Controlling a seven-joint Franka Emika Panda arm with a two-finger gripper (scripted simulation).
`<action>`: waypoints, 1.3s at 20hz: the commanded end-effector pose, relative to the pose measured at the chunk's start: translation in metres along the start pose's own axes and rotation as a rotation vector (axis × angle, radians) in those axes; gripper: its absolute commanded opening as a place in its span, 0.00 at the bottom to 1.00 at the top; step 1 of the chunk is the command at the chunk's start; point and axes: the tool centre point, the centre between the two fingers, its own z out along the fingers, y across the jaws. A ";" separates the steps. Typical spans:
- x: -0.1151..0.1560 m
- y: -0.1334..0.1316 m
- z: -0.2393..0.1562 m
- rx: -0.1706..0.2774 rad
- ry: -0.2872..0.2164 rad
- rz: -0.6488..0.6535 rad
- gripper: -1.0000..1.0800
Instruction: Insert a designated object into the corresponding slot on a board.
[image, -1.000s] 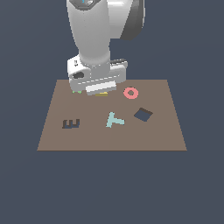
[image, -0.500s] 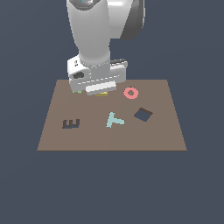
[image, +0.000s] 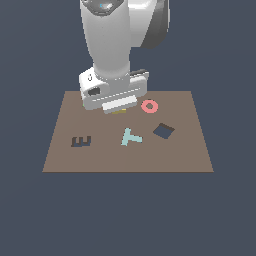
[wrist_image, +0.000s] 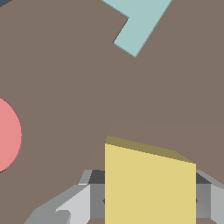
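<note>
The yellow square block (wrist_image: 148, 183) sits between my fingers in the wrist view, with a grey finger (wrist_image: 94, 192) close against each side. In the exterior view only a yellow sliver (image: 119, 112) shows under my hand. My gripper (image: 119, 109) is down low at the far middle of the brown board (image: 175, 155), shut on the block. I cannot tell whether the block rests on the board or is just off it. The dark navy diamond slot (image: 163, 131) lies apart, toward the exterior view's right and nearer the front.
A pink ring (image: 149, 105) lies just to the exterior view's right of my hand and also shows in the wrist view (wrist_image: 6, 133). A teal T shape (image: 131, 136) lies at mid-board. A dark E-shaped recess (image: 81, 141) is at the exterior view's left.
</note>
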 end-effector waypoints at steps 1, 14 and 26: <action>0.011 -0.004 -0.001 0.000 0.001 -0.048 0.00; 0.102 -0.065 -0.007 -0.001 0.001 -0.495 0.00; 0.136 -0.115 -0.009 -0.001 0.000 -0.743 0.00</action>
